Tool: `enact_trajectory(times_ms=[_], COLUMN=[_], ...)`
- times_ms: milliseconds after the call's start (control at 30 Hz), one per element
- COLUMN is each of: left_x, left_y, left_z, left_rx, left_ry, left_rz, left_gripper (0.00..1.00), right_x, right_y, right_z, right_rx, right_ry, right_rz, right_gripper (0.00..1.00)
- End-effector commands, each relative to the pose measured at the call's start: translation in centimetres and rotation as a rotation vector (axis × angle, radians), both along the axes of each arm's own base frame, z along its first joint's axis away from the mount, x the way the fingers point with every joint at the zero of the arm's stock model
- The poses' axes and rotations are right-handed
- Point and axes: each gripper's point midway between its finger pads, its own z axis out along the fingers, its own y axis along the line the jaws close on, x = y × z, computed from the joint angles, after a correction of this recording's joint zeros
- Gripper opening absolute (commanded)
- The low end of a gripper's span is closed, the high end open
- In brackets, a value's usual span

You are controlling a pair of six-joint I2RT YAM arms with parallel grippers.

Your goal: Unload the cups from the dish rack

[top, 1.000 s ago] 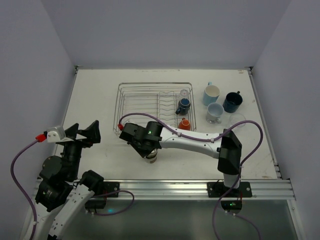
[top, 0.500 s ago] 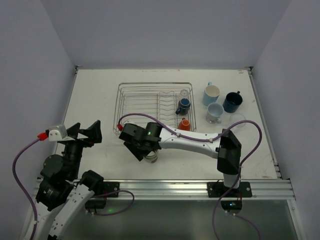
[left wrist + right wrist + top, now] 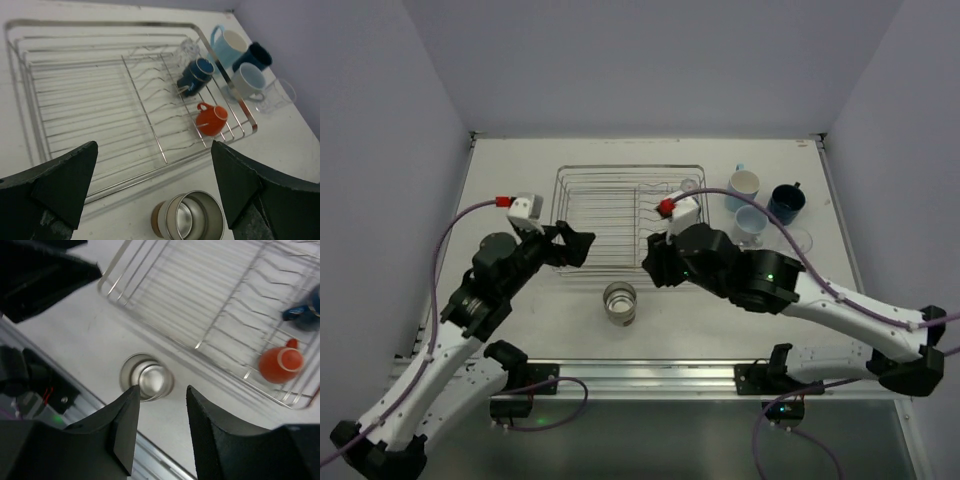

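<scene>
The silver wire dish rack (image 3: 610, 205) holds a clear glass (image 3: 187, 48), a small dark blue cup (image 3: 195, 77) and a small orange cup (image 3: 211, 119) at its right end. The metallic grey-brown cup (image 3: 620, 303) stands alone on the table in front of the rack; it also shows in the right wrist view (image 3: 147, 377). My right gripper (image 3: 655, 262) is open and empty, hovering above the table just right of that cup. My left gripper (image 3: 570, 245) is open and empty over the rack's front left side.
Right of the rack stand a light blue mug (image 3: 743, 187), a navy mug (image 3: 786, 203), a smaller light blue cup (image 3: 751, 224) and a clear glass (image 3: 798, 243). The table's front rail (image 3: 650, 375) runs in front of the metallic cup.
My right gripper let go of the metallic cup and pulled up and right to the rack's front edge. My left arm swung forward from the near left to the rack.
</scene>
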Motion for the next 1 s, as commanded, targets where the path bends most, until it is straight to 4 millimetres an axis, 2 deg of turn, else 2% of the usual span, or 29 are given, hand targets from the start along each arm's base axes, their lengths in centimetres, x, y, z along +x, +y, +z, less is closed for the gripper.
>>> enact_trajectory(times_ms=[0,33,67,100,133,167,200,233,267,300,333,367,400,433,467,500,533,567,600,633,667,700,733,767,800,833,867,900,967], left_x=[0.1,0.7,1.8,1.9,2.9,3.5,3.6,4.6,5.4,5.6,6.7,7.5,7.9,9.1,10.1,10.7,11.7,12.5,13.0,13.5,14.1,14.5,14.9,15.4,15.7,15.9,16.2,16.3,16.6], left_y=[-6.6,-7.4,-8.2,-9.5,-10.6,-11.2,-12.8,-14.0,-15.0,-16.3,-17.5,-18.5,-19.5,-20.4,-21.2,-21.7,-22.4,-23.2,-23.7,-24.2,-24.7,-25.1,-25.5,-26.0,-26.3,-26.5,-26.9,-27.1,-27.5], left_z=[0.6,0.9,0.1,0.0,-1.3,-1.4,-0.3,-2.1,-0.7,-0.8,-2.9,-1.6,-1.9,-4.2,-3.1,-3.7,-6.2,-5.3,-5.8,-7.5,-6.9,-7.2,-8.6,-8.1,-8.4,-9.6,-9.3,-10.2,-10.3], left_rx=[-0.079,-0.085,-0.071,-0.063,-0.033,-0.016,-0.010,0.042,0.049,0.072,0.124,0.126,0.147,0.202,0.206,0.228,0.276,0.276,0.289,0.311,0.313,0.319,0.345,0.344,0.350,0.371,0.370,0.385,0.389], left_ry=[0.047,0.040,0.072,0.076,0.109,0.112,0.093,0.125,0.096,0.095,0.128,0.099,0.100,0.124,0.097,0.111,0.145,0.123,0.130,0.154,0.133,0.131,0.144,0.128,0.126,0.135,0.125,0.133,0.127], left_rz=[-0.297,-0.315,-0.305,-0.328,-0.332,-0.326,-0.354,-0.358,-0.354,-0.373,-0.381,-0.385,-0.398,-0.401,-0.397,-0.398,-0.405,-0.412,-0.415,-0.420,-0.427,-0.430,-0.440,-0.446,-0.446,-0.457,-0.465,-0.471,-0.480], left_gripper=[1.00,1.00,1.00,1.00,1.00,1.00,1.00,1.00,1.00,1.00,1.00,1.00,1.00,1.00,1.00,1.00,1.00,1.00,1.00,1.00,1.00,1.00,1.00,1.00,1.00,1.00,1.00,1.00,1.00], right_x=[4.0,4.0,4.4,5.3,5.1,5.2,5.7,5.7,5.4,5.7,5.8,5.7,5.7,5.6,5.4,5.4,5.3,5.2,5.0,4.9,4.8,4.6,4.5,4.5,4.4,4.4,4.4,4.4,4.3], right_y=[-4.7,-6.7,-7.8,-9.6,-11.1,-11.9,-13.2,-13.8,-14.2,-14.8,-15.2,-15.7,-16.1,-16.4,-16.8,-17.1,-17.3,-17.4,-17.8,-17.9,-17.9,-18.0,-17.9,-17.8,-17.8,-17.7,-17.8,-17.9,-17.9], right_z=[1.2,3.1,1.7,1.7,3.2,1.9,1.7,1.6,1.3,1.2,1.0,0.7,0.7,0.6,0.7,0.8,0.9,0.6,1.0,1.0,0.9,1.1,1.0,0.8,0.6,0.5,0.3,0.2,-0.2], right_rx=[0.175,0.265,0.282,0.311,0.396,0.391,0.404,0.422,0.437,0.437,0.434,0.438,0.444,0.449,0.463,0.470,0.477,0.473,0.483,0.485,0.486,0.495,0.499,0.497,0.494,0.497,0.495,0.497,0.494], right_ry=[-0.067,-0.092,-0.092,-0.103,-0.130,-0.128,-0.137,-0.143,-0.142,-0.148,-0.151,-0.159,-0.163,-0.167,-0.181,-0.190,-0.197,-0.200,-0.214,-0.219,-0.219,-0.222,-0.219,-0.215,-0.211,-0.209,-0.207,-0.208,-0.203], right_rz=[-0.216,-0.245,-0.274,-0.333,-0.355,-0.375,-0.414,-0.428,-0.422,-0.444,-0.456,-0.472,-0.485,-0.494,-0.503,-0.507,-0.510,-0.510,-0.510,-0.510,-0.508,-0.504,-0.496,-0.492,-0.488,-0.486,-0.490,-0.491,-0.493], right_gripper=[0.45,0.44,0.43,0.43,0.43,0.43,0.42,0.42,0.42,0.42,0.42,0.42,0.42,0.42,0.42,0.42,0.42,0.42,0.42,0.42,0.42,0.42,0.42,0.42,0.42,0.42,0.42,0.42,0.42])
